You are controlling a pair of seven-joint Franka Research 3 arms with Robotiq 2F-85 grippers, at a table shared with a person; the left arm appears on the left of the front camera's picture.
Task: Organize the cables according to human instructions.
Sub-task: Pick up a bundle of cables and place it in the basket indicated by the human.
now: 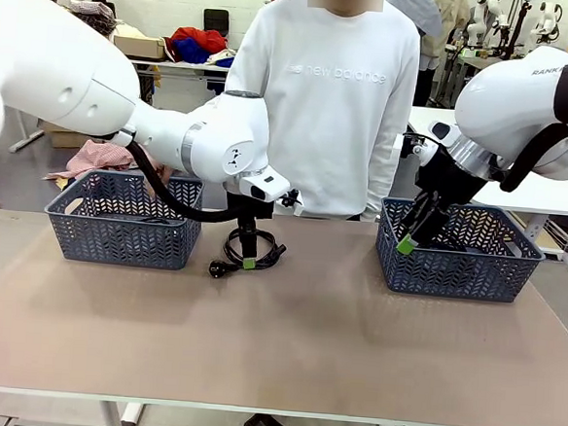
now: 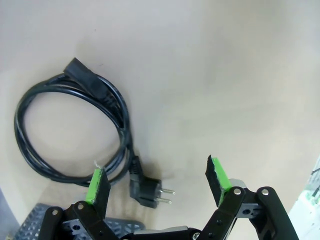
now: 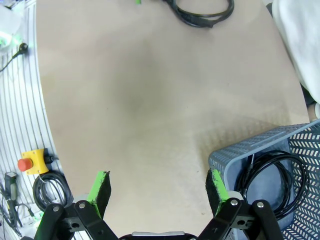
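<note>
Left gripper (image 2: 155,182): jaws apart, empty, low over the table (image 1: 285,340).
Coiled cable (image 2: 70,130): on the table just beside the left finger, plug between the pads.
Right gripper (image 3: 157,192): jaws apart, at the right basket (image 3: 280,150) rim; second cable (image 3: 277,180) inside.

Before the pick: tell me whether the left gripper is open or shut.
Open. The left gripper has its green pads spread apart above the coiled cable, holding nothing.
</note>
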